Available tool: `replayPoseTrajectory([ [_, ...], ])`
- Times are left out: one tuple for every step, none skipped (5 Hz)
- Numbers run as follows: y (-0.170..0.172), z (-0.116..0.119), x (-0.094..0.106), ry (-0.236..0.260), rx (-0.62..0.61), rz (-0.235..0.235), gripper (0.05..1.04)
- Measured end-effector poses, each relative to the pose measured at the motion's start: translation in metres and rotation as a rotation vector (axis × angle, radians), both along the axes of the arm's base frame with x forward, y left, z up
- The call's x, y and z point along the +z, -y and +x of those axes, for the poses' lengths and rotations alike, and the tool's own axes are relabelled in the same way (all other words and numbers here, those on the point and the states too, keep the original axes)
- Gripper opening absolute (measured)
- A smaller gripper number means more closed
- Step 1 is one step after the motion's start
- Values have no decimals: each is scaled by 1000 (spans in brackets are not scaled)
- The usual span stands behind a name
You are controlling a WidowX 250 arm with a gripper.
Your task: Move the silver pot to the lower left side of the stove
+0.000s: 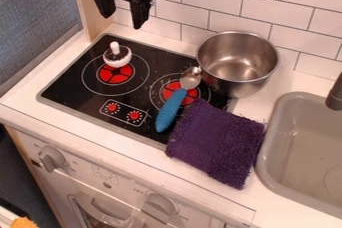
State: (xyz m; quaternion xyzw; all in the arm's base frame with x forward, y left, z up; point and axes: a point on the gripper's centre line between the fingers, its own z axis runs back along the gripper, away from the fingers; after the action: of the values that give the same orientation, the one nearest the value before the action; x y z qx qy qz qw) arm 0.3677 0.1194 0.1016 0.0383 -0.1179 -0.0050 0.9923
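We see, in order of decreasing size, a white tiled wall (260, 9) behind a pale counter (80, 133) with a toy oven front (100, 184) below. Set in the counter is the black stove (73, 83), with two ringed burners and a panel of two red knobs. To its right lies the grey sink (268, 167), with a dark faucet (335, 94) at the picture's right edge. A purple cloth (217, 142) lies over the stove's right edge and onto the counter, near the sink. We find the silver pot (230, 74) upright at the stove's back right corner; how much of its base rests there we cannot tell. The black gripper (123, 21) hangs at the upper left, above the back of the stove, its two fingers spread with a gap between them. A blue-handled spoon (172, 108) lies across the right burner, its bowl end by the pot. On the left burner we note a small white piece (117, 62) with a dark top and white stem.
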Motion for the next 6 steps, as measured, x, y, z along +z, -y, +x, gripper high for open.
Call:
replayPoseTrajectory([
  [1, -1, -13, -31, 6, -14, 1000],
  [17, 10, -10, 1, 12, -48, 1000],
  [32, 19, -7, 18, 4, -58, 1000],
  [49, 29, -5, 62, 5, -84, 1000],
  [72, 33, -10, 56, -32, -122, 1000],
  [91, 37, -23, 41, -81, -135, 1000],
])
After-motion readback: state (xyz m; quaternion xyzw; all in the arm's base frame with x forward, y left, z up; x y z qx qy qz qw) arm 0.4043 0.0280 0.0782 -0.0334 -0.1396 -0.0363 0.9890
